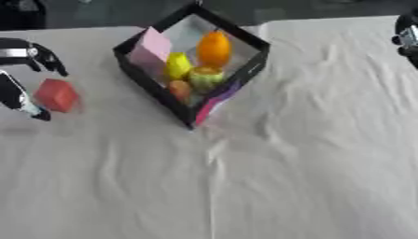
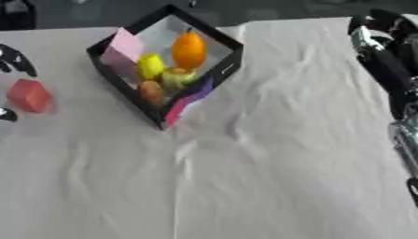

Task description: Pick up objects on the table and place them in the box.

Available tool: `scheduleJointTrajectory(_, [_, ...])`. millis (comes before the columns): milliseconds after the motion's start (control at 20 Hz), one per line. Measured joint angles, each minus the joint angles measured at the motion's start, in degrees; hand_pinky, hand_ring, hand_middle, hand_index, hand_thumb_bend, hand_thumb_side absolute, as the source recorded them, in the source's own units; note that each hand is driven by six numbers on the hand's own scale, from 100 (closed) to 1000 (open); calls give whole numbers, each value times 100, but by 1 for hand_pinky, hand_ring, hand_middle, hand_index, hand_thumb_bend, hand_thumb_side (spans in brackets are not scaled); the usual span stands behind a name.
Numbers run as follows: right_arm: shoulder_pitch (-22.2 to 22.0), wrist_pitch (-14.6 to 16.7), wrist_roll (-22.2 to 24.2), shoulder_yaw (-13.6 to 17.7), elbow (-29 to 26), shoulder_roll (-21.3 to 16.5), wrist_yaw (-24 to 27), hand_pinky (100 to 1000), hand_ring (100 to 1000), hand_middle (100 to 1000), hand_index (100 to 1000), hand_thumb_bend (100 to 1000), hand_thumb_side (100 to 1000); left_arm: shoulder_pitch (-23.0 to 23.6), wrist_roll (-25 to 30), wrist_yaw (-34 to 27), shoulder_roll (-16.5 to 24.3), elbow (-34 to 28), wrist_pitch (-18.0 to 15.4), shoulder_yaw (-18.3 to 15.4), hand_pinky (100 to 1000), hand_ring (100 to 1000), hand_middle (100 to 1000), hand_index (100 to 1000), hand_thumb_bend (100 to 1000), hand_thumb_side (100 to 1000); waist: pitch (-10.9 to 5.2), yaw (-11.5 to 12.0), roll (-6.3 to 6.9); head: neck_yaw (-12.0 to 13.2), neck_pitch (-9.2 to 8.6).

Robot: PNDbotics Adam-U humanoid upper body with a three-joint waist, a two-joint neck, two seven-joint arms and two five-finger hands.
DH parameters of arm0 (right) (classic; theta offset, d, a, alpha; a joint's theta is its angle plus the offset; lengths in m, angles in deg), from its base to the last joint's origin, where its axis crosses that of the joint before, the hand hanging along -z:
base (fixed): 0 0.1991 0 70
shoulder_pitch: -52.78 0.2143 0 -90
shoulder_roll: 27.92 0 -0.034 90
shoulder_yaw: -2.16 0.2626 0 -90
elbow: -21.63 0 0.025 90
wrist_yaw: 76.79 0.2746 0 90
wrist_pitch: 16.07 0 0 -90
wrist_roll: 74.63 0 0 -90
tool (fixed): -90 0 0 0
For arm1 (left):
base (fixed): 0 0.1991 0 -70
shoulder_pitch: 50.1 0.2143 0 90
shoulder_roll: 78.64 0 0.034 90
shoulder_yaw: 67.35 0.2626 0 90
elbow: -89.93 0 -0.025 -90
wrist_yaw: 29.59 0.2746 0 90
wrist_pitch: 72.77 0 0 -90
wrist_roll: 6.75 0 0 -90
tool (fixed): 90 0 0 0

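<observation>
A red block point(image 1: 56, 94) lies on the white cloth at the far left. My left hand point(image 1: 23, 52) reaches in from the left edge, open, its fingers above the block and its thumb point(image 1: 18, 99) below it, apart from the block. The black box point(image 1: 149, 83) stands at the upper middle, turned cornerwise. Inside it are a pink block point(image 1: 153, 45), an orange fruit point(image 1: 214, 48), a yellow piece point(image 1: 178, 65), a green piece point(image 1: 205, 76) and a small orange piece point(image 1: 180, 88). My right hand point(image 2: 377, 33) shows blurred at the upper right edge.
The wrinkled white cloth point(image 1: 269, 177) covers the table and stretches bare across the front and right. My right forearm point(image 2: 401, 112) runs down the right edge. The table's far edge meets a dark floor behind the box.
</observation>
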Motion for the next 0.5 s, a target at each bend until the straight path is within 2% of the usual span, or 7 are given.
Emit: scheduleJointTrajectory(500, [-7,-9,32,-33,0,20,-9,850,780,794,875,233,529,-65,-435,871,-160,353,-196,-150,869,890,823,818,758,100,72,-49,0,103,-51])
